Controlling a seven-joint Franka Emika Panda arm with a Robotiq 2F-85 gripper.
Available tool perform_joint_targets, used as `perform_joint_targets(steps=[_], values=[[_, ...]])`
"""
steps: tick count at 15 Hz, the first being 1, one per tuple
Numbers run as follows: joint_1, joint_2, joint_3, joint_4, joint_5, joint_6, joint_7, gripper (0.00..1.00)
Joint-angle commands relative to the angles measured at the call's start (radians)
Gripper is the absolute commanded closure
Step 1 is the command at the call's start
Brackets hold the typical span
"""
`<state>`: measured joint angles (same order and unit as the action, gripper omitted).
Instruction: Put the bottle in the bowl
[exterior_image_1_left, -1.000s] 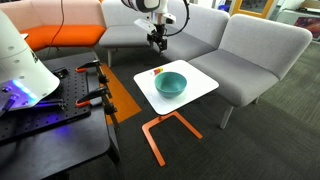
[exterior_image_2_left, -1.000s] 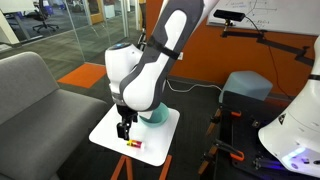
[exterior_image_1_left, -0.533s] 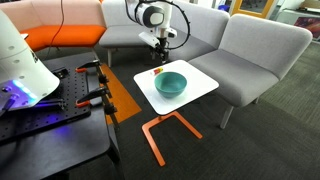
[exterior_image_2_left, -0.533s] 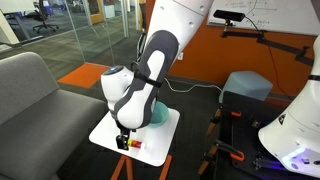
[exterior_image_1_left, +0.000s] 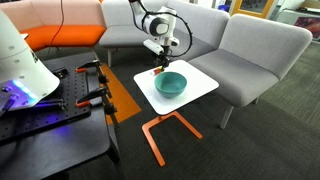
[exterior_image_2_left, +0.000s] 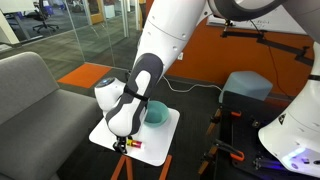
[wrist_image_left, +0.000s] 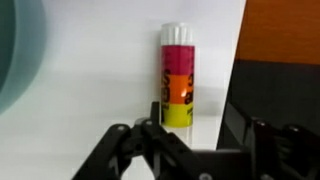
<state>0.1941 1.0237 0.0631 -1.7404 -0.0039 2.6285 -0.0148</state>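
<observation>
Fingers: two, dark, spread wide apart and gripping nothing.
Gripper: lowered close over the table's edge. It is also seen in both exterior views.
Bottle: small, lying on its side on the table, directly ahead of the gap between the fingers. White cap points away from the gripper; body banded pink, orange and yellow. No contact with either finger is visible. In an exterior view it shows as a red-and-white speck at the table's near edge.
Bowl: teal, round, upright on the table near the bottle and apart from it. Its rim shows at the wrist view's left edge.
Table: small, white top, orange frame.
Sofa: grey, behind the table.
</observation>
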Motion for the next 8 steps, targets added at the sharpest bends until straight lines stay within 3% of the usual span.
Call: perform_joint_targets(steps=[1, 5, 8], values=[[0.013, 0.021, -0.012, 0.063, -0.033, -0.069, 0.014, 0.59], [0.011, 0.02, -0.013, 0.081, -0.041, -0.107, 0.02, 0.9], [-0.005, -0.018, 0.009, 0.059, -0.031, -0.082, 0.004, 0.92]])
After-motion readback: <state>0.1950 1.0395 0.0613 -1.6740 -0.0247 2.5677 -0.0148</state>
